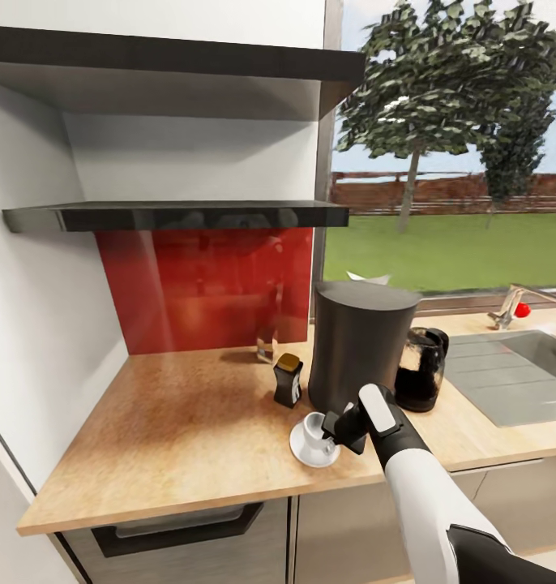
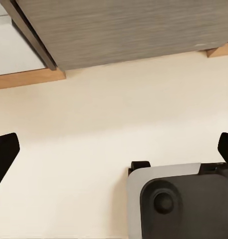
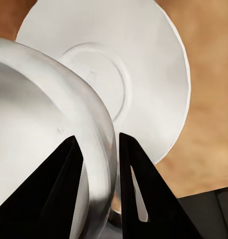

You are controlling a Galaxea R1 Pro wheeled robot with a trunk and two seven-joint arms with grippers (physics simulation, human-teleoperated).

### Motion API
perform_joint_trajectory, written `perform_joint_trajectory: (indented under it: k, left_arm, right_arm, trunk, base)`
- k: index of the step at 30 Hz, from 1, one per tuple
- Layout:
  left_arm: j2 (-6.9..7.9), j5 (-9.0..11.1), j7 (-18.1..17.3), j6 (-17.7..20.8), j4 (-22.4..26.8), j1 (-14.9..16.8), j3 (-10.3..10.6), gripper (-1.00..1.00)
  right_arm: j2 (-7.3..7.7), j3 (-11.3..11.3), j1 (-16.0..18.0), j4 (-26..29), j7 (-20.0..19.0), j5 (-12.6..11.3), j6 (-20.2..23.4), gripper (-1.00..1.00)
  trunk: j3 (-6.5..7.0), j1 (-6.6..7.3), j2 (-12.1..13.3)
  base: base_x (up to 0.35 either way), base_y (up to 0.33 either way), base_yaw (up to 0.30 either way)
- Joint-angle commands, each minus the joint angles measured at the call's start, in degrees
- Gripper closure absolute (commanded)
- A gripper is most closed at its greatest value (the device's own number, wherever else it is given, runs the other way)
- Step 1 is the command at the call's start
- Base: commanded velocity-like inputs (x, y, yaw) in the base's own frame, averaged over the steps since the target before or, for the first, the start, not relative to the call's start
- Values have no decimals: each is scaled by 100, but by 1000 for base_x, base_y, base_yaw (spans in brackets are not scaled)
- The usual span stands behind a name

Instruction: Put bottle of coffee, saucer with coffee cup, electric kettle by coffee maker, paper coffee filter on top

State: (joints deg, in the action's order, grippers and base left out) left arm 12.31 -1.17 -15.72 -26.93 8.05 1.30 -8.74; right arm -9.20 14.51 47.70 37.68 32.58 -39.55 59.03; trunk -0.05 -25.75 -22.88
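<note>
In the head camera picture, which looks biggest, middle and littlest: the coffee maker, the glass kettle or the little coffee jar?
1. The coffee maker, clearly biggest.
2. The glass kettle, about half as tall.
3. The coffee jar, littlest.
All three stand close together on the countertop, so nearness hardly tricks you.

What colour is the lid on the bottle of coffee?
Gold-brown, on the dark bottle of coffee standing just left of the coffee maker; best in the head view.

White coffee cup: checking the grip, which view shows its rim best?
The right wrist view: the small white coffee cup rim sits between the right gripper fingers, above the saucer. The head view shows it small.
</note>
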Motion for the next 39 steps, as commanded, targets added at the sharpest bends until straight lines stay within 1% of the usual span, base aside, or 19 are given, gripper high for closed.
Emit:
perform_joint_trajectory:
  k: [1,17,21,29,39]
  left_arm:
    - [0,-13,-45,-10,-5,2,-48,-100]
    - [0,-14,-45,-8,-5,2,-48,-100]
    - [0,-14,-45,-6,-5,2,-48,-100]
    - [0,-13,-45,-8,-5,2,-48,-100]
    - [0,-13,-45,-11,-5,0,-48,-100]
  right_arm:
    - [-6,26,2,6,56,-62,3,100]
    - [-6,17,2,-8,59,-53,3,100]
    - [-4,21,2,-170,56,-63,0,100]
    - [-3,22,2,-247,55,-70,-85,100]
    - [55,18,2,-260,55,-62,-101,100]
  trunk:
    - [-3,-4,-4]
    - [-3,-4,-4]
    - [-3,-4,-4]
    - [-3,-4,-4]
    - [-3,-4,-4]
  base:
    - [92,0,0]
    - [11,0,0]
    - [36,23,0]
    - [48,36,0]
    - [2,1,0]
